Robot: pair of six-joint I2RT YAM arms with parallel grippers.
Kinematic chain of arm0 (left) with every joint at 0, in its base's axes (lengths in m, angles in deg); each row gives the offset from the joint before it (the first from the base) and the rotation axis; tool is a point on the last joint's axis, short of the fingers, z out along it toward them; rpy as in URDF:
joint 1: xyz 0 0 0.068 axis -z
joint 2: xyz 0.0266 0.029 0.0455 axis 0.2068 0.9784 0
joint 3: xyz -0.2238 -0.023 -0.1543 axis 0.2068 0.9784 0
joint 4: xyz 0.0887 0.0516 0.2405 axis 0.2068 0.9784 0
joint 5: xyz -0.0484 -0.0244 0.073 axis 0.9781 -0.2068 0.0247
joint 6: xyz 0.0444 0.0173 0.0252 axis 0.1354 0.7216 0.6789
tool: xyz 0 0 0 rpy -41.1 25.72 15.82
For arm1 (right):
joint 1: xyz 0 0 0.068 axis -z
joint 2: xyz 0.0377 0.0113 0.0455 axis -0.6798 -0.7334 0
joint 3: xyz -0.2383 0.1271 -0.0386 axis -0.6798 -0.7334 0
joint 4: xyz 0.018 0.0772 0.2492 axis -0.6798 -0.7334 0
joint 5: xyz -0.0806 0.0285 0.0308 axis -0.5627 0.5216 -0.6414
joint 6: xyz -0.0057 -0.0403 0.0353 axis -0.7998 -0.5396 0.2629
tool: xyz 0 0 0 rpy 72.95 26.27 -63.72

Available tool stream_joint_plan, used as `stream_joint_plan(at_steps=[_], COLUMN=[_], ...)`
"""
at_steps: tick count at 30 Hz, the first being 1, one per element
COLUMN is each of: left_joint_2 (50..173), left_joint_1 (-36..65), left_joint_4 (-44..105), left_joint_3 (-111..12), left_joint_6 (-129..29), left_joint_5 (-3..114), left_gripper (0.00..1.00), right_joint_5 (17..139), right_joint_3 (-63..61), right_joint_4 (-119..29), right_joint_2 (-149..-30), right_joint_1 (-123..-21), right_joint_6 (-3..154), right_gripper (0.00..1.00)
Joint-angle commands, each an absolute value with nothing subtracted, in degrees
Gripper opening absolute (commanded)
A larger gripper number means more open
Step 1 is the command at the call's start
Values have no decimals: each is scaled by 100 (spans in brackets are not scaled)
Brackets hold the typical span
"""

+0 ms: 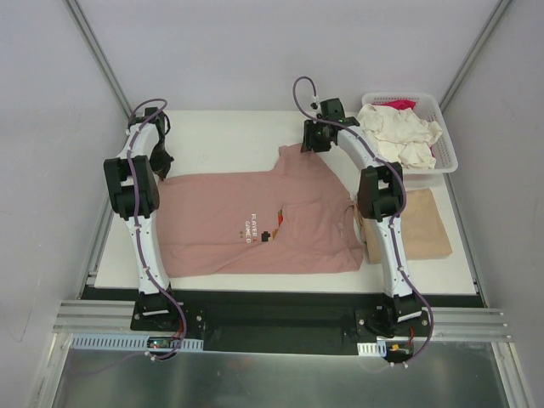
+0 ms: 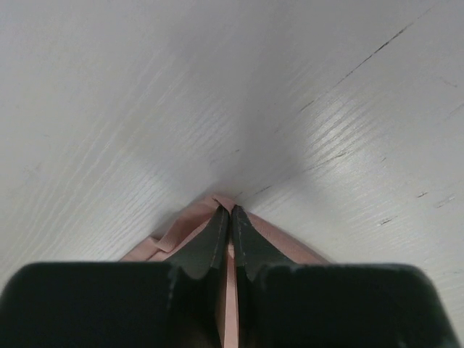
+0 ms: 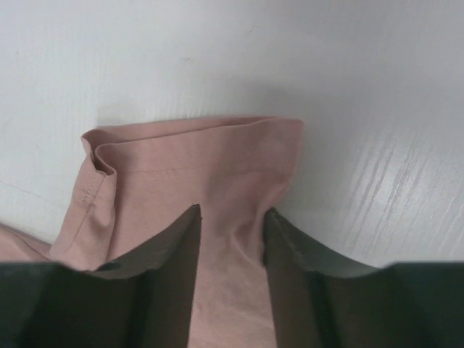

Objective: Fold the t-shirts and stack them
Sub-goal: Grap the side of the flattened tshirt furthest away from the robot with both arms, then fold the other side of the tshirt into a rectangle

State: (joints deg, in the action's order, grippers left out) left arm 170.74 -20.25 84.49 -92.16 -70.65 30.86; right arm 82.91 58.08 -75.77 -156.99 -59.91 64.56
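Note:
The dusty-pink t-shirt with a pixel print lies spread flat on the white table. My left gripper is at its far left corner. In the left wrist view it is shut on a thin fold of the pink cloth. My right gripper is at the far sleeve. In the right wrist view it is open, with its jaws standing apart on either side of the pink sleeve. A folded tan t-shirt lies to the right.
A white slatted basket stands at the back right. It holds a crumpled cream shirt and a bit of magenta cloth. White walls close in on the left, the back and the right.

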Motion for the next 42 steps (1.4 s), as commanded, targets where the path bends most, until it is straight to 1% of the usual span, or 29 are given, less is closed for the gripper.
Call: stream_joint_plan(at_steps=[1, 3, 4, 8, 11, 15, 19, 22, 23, 27, 29, 33, 36, 42], left_joint_2=[16805, 16603, 16523, 16102, 15741, 15127, 14608, 14107, 13966, 13037, 12736, 11990, 11690, 11469], left_joint_1=[-2055, -2046, -2046, -2055, -2046, -2038, -2003, -1923, -1871, -1765, -1765, -1765, -1765, -1774], left_joint_4=[8680, 8679, 8671, 8592, 8425, 7996, 7792, 7660, 7625, 7484, 7441, 7361, 7352, 7343], left_joint_3=[-9004, -8933, -8872, -8626, -8240, -7476, -6930, -6403, -6236, -5210, -4900, -4154, -3845, -3659], left_joint_6=[-6892, -6883, -6883, -6892, -6927, -6998, -7041, -7146, -7173, -7419, -7481, -7604, -7674, -7709], left_joint_5=[3097, 3079, 3070, 3079, 3166, 3342, 3457, 3448, 3422, 3167, 3062, 2921, 2701, 2648], left_gripper=[0, 0, 0, 0, 0, 0, 0, 0, 0, 0, 0, 0, 0, 0], right_joint_5=[8455, 8542, 8621, 9052, 9360, 9580, 9729, 9651, 9642, 9572, 9405, 9167, 8992, 8641], right_joint_3=[5839, 5839, 5839, 5611, 5190, 4496, 3688, 2923, 2477, 1376, 789, 24, -487, -1051], right_joint_4=[-7766, -7661, -7591, -7221, -7019, -6992, -6975, -6922, -6878, -6729, -6720, -6737, -6720, -6816], right_joint_2=[-15466, -15388, -15344, -14931, -14431, -13639, -12945, -12304, -11954, -11074, -10592, -9957, -9535, -8866], right_joint_1=[-5962, -5953, -5961, -5970, -6040, -6163, -6269, -6339, -6365, -6471, -6585, -6700, -6735, -6761], right_joint_6=[6422, 6396, 6405, 6221, 5879, 5124, 4789, 4604, 4594, 4489, 4375, 4357, 4479, 4542], right_gripper=[28, 17, 0, 0, 0, 0, 0, 0, 0, 0, 0, 1, 1, 1])
